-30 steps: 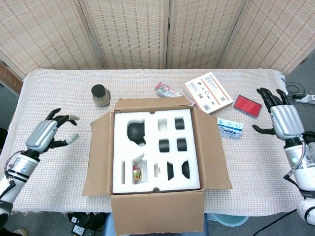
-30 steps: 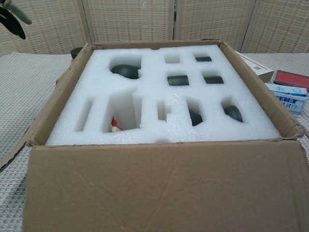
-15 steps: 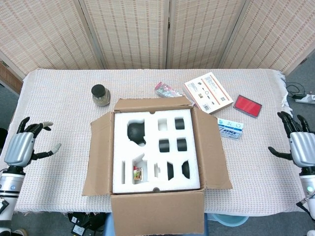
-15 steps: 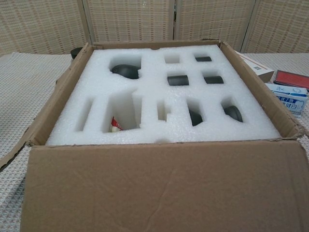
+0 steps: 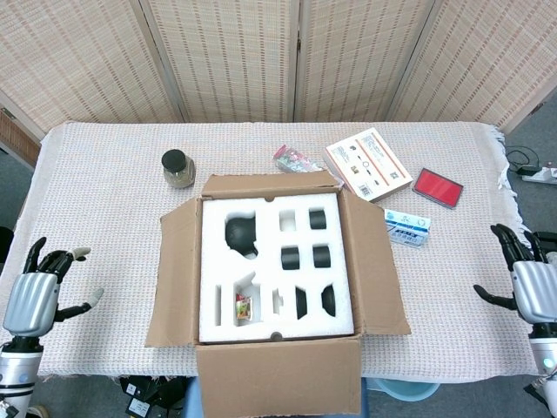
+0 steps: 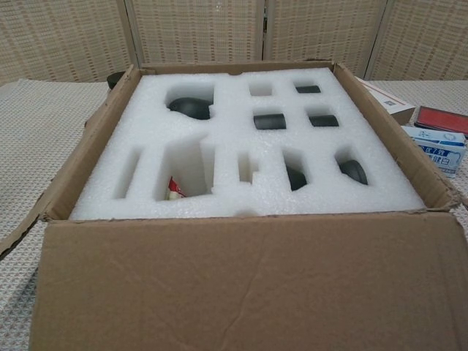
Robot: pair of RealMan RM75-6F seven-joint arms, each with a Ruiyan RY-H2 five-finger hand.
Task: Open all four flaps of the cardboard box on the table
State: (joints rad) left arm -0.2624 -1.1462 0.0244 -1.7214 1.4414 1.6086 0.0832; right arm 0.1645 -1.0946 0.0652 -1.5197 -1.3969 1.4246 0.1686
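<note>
While lying mid-table, cardboard box [image 5: 277, 274] w/ all four flaps folded out: near flap hanging over table edge at 6, side flaps flat at 3 & 9, far flap low at 12. Inside: white foam insert [image 5: 275, 268] w/ cutouts, some holding dark parts. Left hand [image 5: 36, 296] at 8, right hand [image 5: 525, 279] at 4, both spread wide, holding nothing, well apart from box.

A lab-like test room — woven folding screens [image 5: 287, 57] behind a cloth-covered table [image 5: 104, 218].
</note>
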